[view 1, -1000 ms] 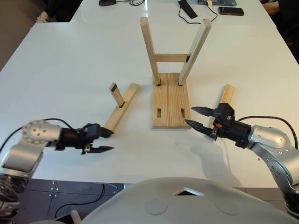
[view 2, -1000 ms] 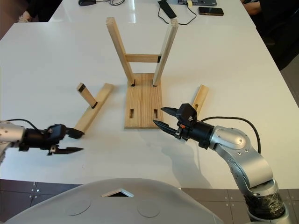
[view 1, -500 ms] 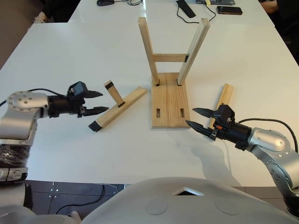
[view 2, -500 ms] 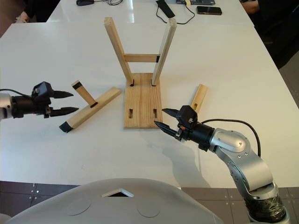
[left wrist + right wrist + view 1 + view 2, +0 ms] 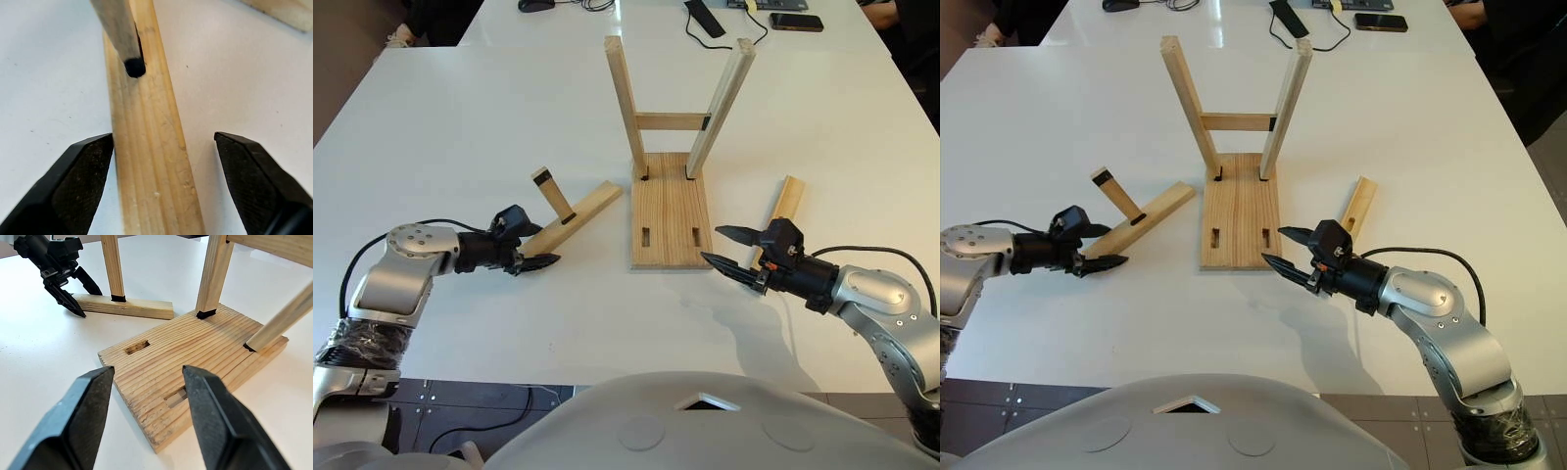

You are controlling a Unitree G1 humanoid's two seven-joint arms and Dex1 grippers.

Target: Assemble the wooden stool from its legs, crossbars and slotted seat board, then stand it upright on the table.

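White tabletop [image 5: 460,127] runs from the near edge to the far one. At near left we see the left gripper [image 5: 164,136] low on it, jaws apart around the near end of a loose leg [image 5: 582,211]. One finger [image 5: 83,171] sits right at the leg's edge, and the other [image 5: 254,176] stands off with a strip of table between, so nothing is clamped.

At near right the right gripper [image 5: 710,243] hovers wide open and empty, just beside the near right corner of the seat [image 5: 671,220]. A band of white top separates both grippers from the near edge.

The seat lies flat mid-table. Its two near slots [image 5: 647,236] are open. A short crossbar [image 5: 553,194] stands up from the loose leg.

A second leg [image 5: 785,211] lies flat right of the seat, apart from it.

Two legs [image 5: 625,103] stand in the seat's far slots, joined by a crossbar [image 5: 671,121].

Broad white top spreads out to the left and right edges. By the far edge lie a mouse [image 5: 537,5], a remote [image 5: 707,18] and a phone [image 5: 796,22].
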